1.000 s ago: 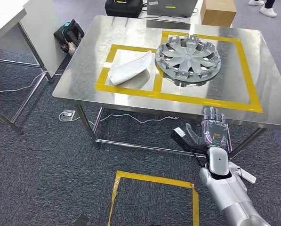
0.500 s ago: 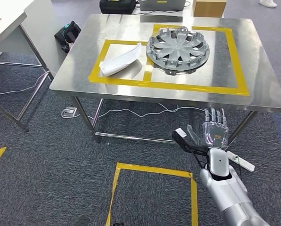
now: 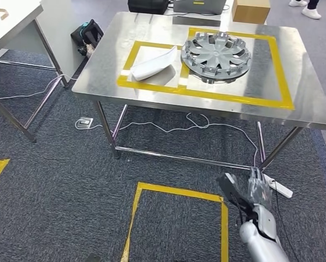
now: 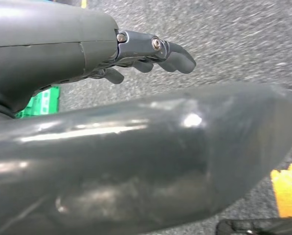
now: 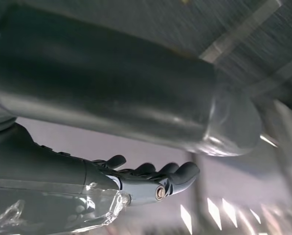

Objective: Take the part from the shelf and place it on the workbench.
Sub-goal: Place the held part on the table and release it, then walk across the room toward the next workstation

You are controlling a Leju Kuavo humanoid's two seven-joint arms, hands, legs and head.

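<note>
Beyond the fingers (image 3: 256,182) of the right hand (image 3: 252,192), spread and holding nothing, the grey hubcap (image 3: 216,55) lies on the steel tabletop (image 3: 309,103) beside a white curved part (image 3: 154,64). Left hand (image 4: 151,49) fingers extend, empty.

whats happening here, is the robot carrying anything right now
No, it holds nothing at the moment. The right hand hangs low over the dark carpet, in front of the steel workbench, fingers spread and empty. The left hand is also open, over carpet. Two parts already lie on the workbench inside yellow tape outlines: a grey plastic wheel cover and a white curved panel beside it.
</note>
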